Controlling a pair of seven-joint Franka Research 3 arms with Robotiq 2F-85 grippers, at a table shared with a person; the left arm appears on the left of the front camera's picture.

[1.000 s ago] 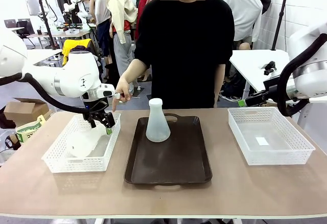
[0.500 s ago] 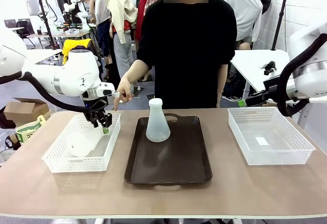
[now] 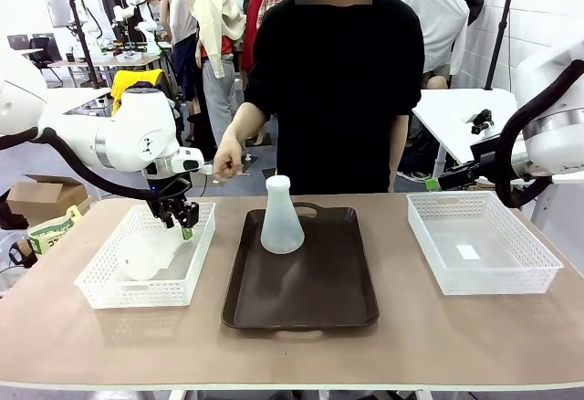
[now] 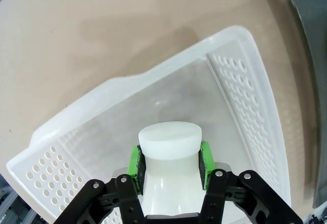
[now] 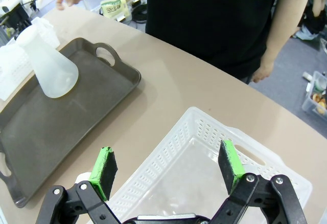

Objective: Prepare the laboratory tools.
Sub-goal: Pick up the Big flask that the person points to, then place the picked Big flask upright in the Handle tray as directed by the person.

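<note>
My left tool [image 4: 170,160] is clamping the neck of the flask [image 4: 168,157] lying in the left basket [image 3: 102,286]; my right tool [image 5: 168,169] is gaping apart.

White rounded arms [image 3: 128,140], black cables, black end effector [image 4: 170,158] with green pads [image 4: 134,161]

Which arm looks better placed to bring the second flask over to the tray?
Probably the left. Its gripper is shut on the neck of the frosted-white plastic conical flask lying in the white mesh basket, beside the dark brown tray. The right gripper hangs open over the other basket.
</note>
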